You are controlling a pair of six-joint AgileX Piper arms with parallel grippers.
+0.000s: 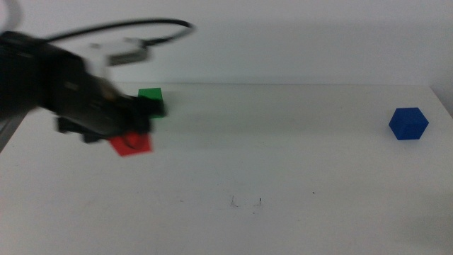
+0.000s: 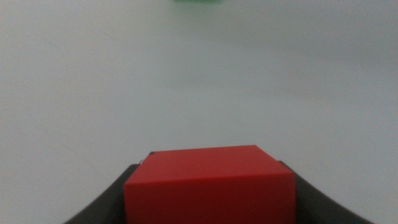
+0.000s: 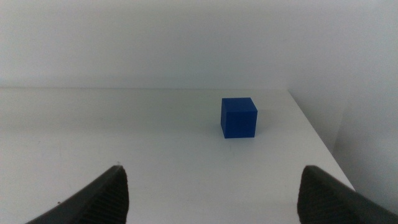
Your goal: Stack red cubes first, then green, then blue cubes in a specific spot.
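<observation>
My left gripper [image 1: 134, 138] reaches in over the left side of the table, shut on the red cube [image 1: 131, 144]; the left wrist view shows the red cube [image 2: 208, 183] gripped between the dark jaws. Just behind the gripper on the table sits the green cube [image 1: 151, 100], whose edge shows as a green sliver [image 2: 196, 1] in the left wrist view. The blue cube [image 1: 408, 123] rests far right, and my open right gripper [image 3: 211, 193] faces the blue cube [image 3: 238, 117] from a distance. Two dark ticks mark the specific spot [image 1: 245, 202] at front centre.
A cable and a white connector [image 1: 127, 51] run over the left arm. The table's right edge [image 3: 317, 134] lies close beside the blue cube. The white tabletop [image 1: 283, 156] stretches between the cubes.
</observation>
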